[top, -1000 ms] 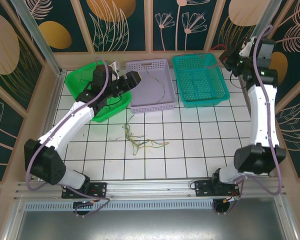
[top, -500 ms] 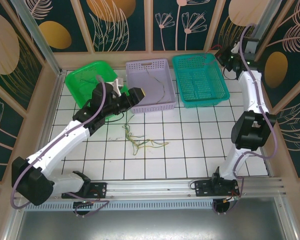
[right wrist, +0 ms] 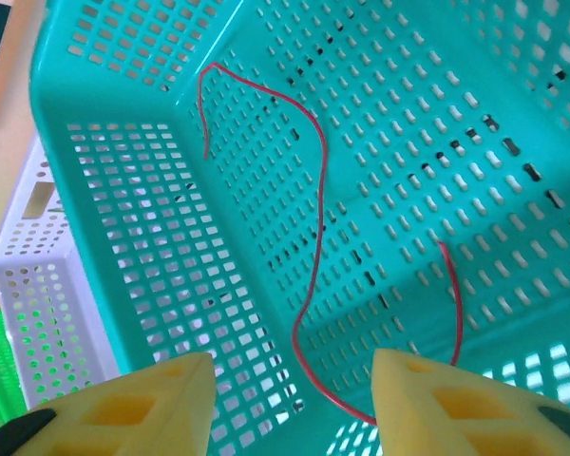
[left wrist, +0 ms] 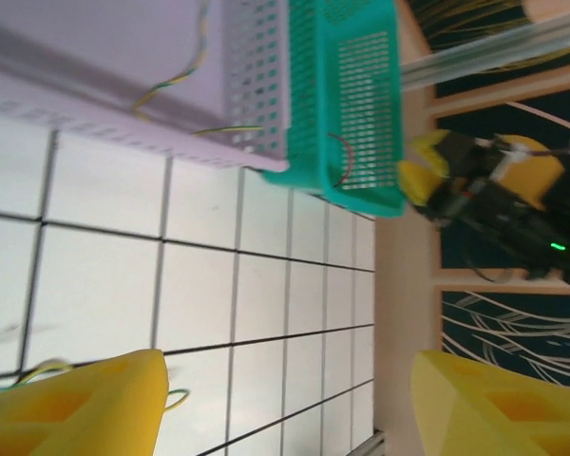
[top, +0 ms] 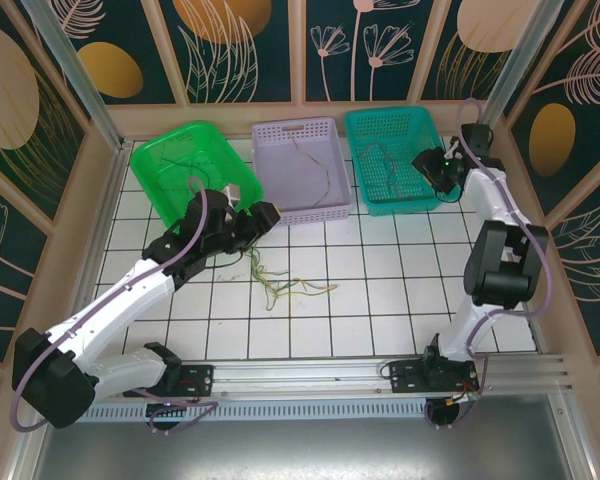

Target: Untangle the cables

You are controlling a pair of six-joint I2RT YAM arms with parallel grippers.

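Snaking red wire [right wrist: 320, 237], perforated teal plastic basket [right wrist: 123, 95]

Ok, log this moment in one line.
left gripper: open, near cable tangle | right gripper: open, over teal basket | red cable: lying in basket

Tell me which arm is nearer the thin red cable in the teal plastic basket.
Right. The right arm holds its jaws above the cable; the left arm is far off, by the lilac plastic basket.
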